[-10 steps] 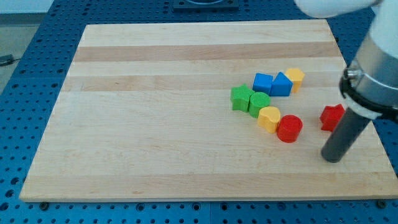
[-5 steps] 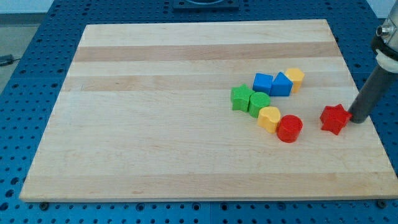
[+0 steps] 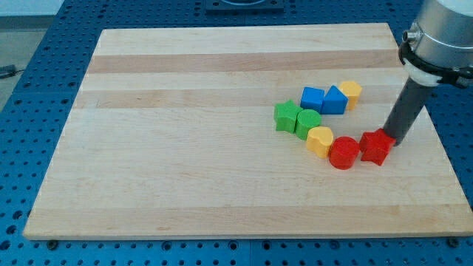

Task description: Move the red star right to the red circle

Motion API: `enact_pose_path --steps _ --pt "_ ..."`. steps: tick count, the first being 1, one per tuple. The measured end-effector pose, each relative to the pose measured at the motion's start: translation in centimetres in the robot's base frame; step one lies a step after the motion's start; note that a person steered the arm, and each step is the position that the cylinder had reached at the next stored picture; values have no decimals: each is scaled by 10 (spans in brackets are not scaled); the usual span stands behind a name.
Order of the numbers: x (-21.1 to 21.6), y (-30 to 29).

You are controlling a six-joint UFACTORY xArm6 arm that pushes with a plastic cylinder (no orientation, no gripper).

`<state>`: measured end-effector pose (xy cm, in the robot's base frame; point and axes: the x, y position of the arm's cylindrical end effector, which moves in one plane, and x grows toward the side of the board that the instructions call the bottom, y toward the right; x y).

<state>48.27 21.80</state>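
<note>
On the view's right side of the tabletop (image 3: pixel 185 170), your tip (image 3: pixel 389 142) is pressed against the upper right edge of the red star (image 3: pixel 375 147), and the red star sits touching the right side of the red circle (image 3: pixel 344 153). Your tool is a bare rod (nothing to clench or release, so it grasps nothing). Left of the red circle you've got the yellow block (image 3: pixel 320 140), the green star (image 3: pixel 286 116) and a green block (image 3: pixel 307 123), with two blue blocks (image 3: pixel 324 99) above.
</note>
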Motion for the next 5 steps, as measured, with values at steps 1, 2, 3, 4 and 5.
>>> enact_pose_path --steps 1,2,3,4,5 --pt "0 0" --pt "0 -5" --pt "0 -6" --pt "0 -6" --pt "0 -11"
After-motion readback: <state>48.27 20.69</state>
